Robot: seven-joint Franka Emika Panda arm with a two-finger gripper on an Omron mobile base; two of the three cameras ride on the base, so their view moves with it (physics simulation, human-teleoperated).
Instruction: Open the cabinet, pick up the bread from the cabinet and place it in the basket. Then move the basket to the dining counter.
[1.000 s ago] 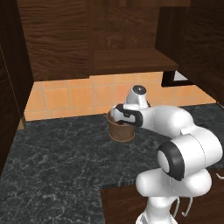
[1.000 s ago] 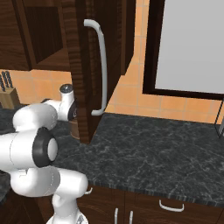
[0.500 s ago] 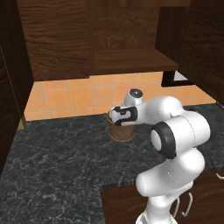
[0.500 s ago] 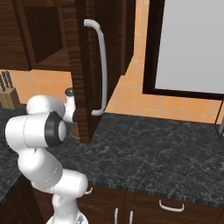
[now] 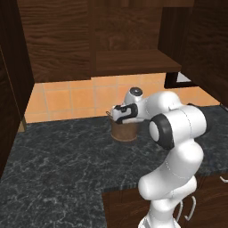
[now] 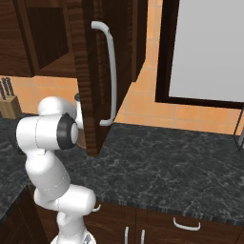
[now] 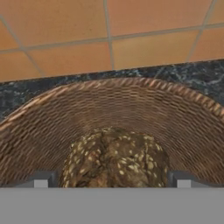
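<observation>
Black speckled countertop (image 5: 62, 160) lies slightly below the basket (image 5: 124, 132) before orange tiles (image 5: 67, 95).

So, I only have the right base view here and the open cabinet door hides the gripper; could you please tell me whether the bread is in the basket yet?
Observer: Yes, in the hand view the bread lies at the bottom of the basket.
Operator: Thank you. Is the gripper holding it?
Observer: No, the gripper is open, one fingertip on each side of the bread.
Operator: And where is the basket?
Observer: In the left base view it is slightly above the black countertop, below the cabinet shelf, near the tiled wall.
</observation>
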